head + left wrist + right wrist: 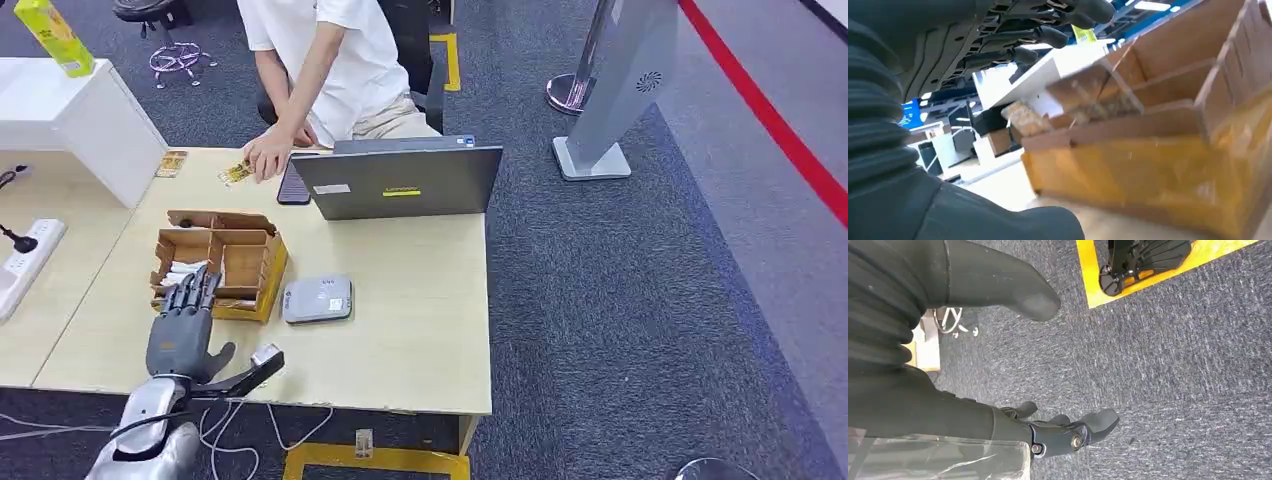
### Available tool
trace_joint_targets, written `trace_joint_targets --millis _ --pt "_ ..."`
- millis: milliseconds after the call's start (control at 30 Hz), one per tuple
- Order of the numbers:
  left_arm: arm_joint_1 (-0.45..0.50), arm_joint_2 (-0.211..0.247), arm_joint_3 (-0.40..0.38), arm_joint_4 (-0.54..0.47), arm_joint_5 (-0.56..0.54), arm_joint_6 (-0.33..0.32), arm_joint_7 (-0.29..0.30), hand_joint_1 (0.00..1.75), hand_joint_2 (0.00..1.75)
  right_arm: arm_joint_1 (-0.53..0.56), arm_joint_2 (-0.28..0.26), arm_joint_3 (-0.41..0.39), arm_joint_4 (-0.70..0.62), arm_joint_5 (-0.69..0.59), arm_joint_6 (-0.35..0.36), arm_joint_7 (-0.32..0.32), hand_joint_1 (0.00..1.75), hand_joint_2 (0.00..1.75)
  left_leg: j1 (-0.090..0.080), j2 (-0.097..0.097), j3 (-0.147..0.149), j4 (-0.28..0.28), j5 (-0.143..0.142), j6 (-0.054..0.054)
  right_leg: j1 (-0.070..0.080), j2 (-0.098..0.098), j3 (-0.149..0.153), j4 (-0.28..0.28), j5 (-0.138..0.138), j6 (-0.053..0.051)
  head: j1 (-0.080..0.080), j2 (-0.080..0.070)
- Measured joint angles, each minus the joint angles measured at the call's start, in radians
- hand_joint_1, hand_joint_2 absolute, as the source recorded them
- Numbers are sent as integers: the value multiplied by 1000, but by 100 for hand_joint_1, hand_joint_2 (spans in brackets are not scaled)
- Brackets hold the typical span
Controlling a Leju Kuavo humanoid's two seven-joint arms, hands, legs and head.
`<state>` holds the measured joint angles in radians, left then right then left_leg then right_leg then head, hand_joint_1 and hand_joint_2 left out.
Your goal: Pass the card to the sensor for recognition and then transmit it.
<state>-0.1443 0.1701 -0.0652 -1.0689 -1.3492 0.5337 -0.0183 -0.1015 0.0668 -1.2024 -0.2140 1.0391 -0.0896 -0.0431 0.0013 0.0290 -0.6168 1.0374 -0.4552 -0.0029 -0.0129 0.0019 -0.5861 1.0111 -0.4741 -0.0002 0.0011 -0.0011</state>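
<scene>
The robot's left hand point(183, 325) reaches out flat over the near left part of the table point(420, 330), with its fingers point(195, 290) stretched over the near side of the cardboard box point(222, 262). The hand is wide open and holds nothing. It is likely there to pick a card out of the box.

The white cards point(185, 270) lie in the box's near left compartment, right under the fingertips. They look like small, thin white pieces in a little pile.

The sensor point(317, 299) is a flat grey pad just beside the box, towards the table's middle, so a card has only a short way to go.

The right hand point(1068, 432) hangs over the carpet, fingers loose and apart, with nothing in it.

A person point(330, 60) sits at the far edge behind a laptop point(400, 180), maybe waiting for the card.
</scene>
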Motion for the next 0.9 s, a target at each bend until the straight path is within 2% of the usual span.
trace_joint_targets --millis 233,433,700,900 --pt "-35 -11 -7 -36 -8 -16 11 0 175 -1 0 1 0 -1 2 -6 0 175 0 0 0 0 0 0 0 0 0 0 0 0 0 0" --pt "-42 -14 -29 -88 -17 -60 39 0 175 -1 0 1 0 -1 2 -6 0 175 0 0 0 0 0 0 0 0 0 0 0 0 0 0" --pt "-55 -14 -34 -106 -17 -69 49 0 175 -1 0 1 0 -1 2 -6 0 175 0 0 0 0 0 0 0 0 0 0 0 0 0 0" --pt "-73 -10 -46 -106 -9 -137 92 0 175 -1 0 1 0 -3 6 -5 0 175 0 0 0 0 0 0 0 0 0 0 0 0 0 0"
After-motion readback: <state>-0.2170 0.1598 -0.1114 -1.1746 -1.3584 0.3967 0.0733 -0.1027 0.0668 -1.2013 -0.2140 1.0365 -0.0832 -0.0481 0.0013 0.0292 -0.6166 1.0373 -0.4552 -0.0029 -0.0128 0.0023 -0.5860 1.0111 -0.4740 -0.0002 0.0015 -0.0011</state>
